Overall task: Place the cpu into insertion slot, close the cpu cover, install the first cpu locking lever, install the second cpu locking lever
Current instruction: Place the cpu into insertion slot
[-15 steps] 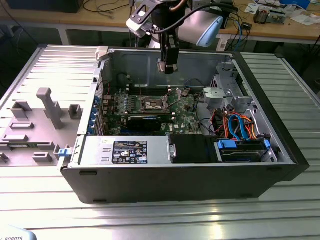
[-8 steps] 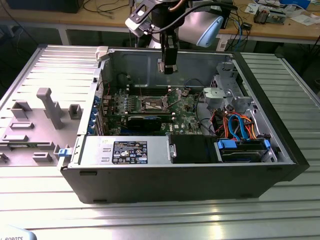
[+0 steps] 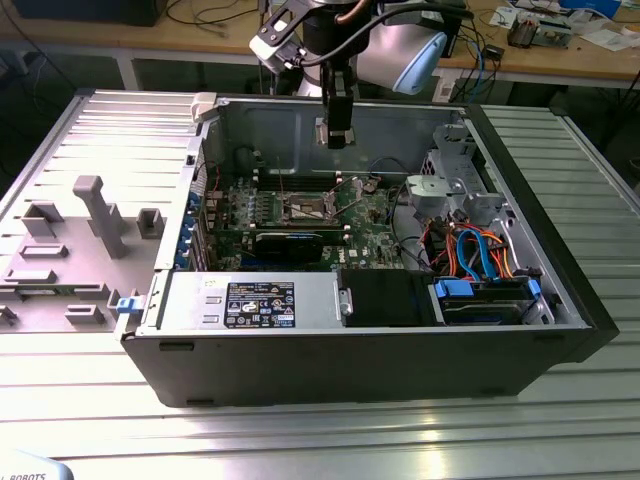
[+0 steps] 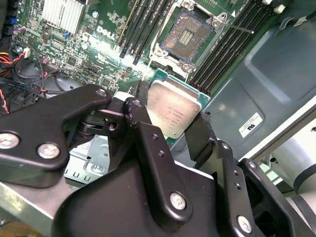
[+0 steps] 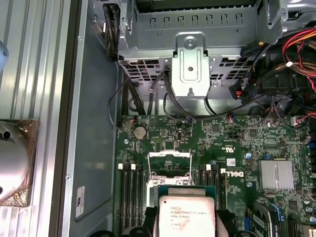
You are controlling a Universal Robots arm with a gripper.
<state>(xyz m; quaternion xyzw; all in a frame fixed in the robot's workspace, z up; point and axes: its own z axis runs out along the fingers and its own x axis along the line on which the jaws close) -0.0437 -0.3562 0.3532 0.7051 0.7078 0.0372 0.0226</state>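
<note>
The gripper (image 3: 337, 132) hangs above the open computer case (image 3: 520, 200), over the motherboard (image 3: 270, 210) near the case's back wall. Its two black fingers (image 4: 201, 129) are clamped on opposite edges of the cpu (image 4: 173, 109), which sits flat between them with its silvery-grey top facing the camera in both wrist views. The chip is in the air, clear of the board.

In the second wrist view the insertion slot (image 4: 190, 35) lies uncovered beyond the chip, its dark centre showing inside the metal rim, with long black memory slots (image 4: 148, 24) along both sides. A thin locking lever (image 4: 234, 27) slants across one corner of the socket. In the first wrist view the silvery cpu cover (image 5: 170, 157) shows just past the chip's far edge; whether it stands up or lies flat cannot be told.

The case rests on a ribbed metal table (image 3: 300, 440).
</note>
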